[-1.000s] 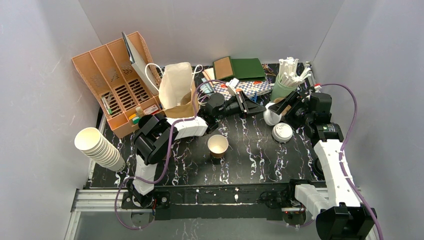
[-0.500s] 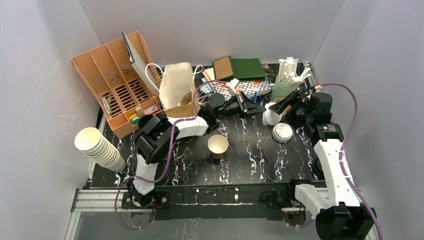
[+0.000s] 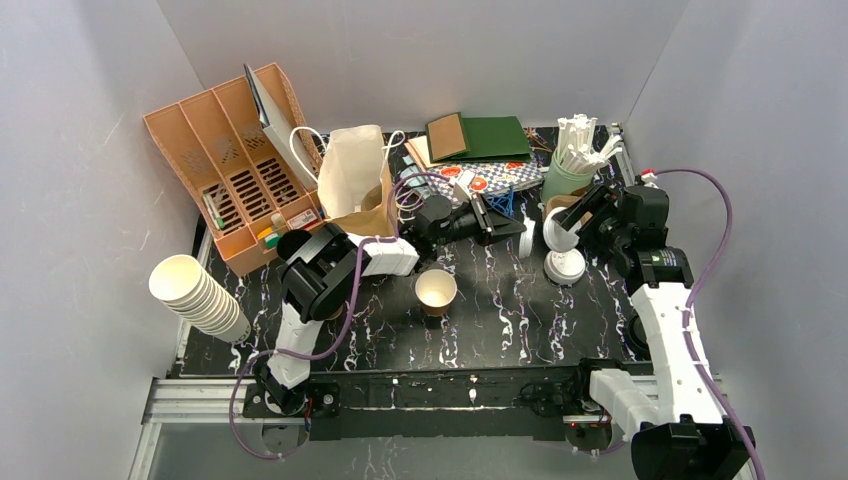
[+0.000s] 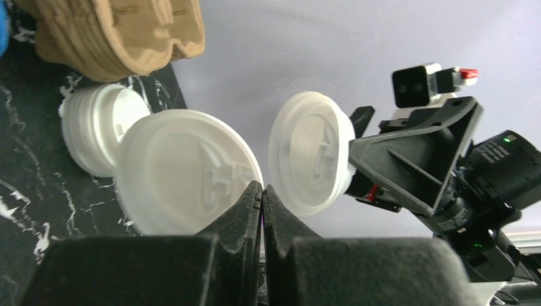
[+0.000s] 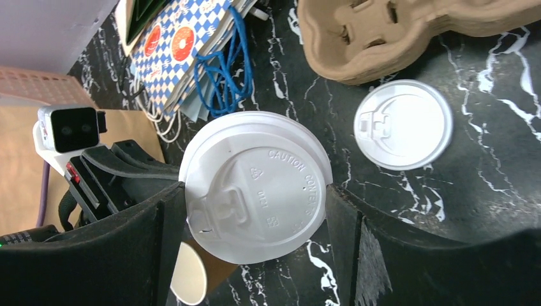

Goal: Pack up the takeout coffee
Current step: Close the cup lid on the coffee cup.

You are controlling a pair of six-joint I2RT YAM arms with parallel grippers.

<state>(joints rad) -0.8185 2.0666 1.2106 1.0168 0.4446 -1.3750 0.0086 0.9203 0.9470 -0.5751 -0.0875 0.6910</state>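
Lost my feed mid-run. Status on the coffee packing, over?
Left gripper shut, pinching rim of first lid. Right gripper clamped across second lid. Paper cup open on table, unlidded. Held lids close, not touching.

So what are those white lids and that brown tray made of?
Each lid: thin moulded plastic by the look, matte white, with crisp raised lettering and a sip tab. Tray: probably pressed paper pulp, rough matte tan, with soft rounded cup wells.
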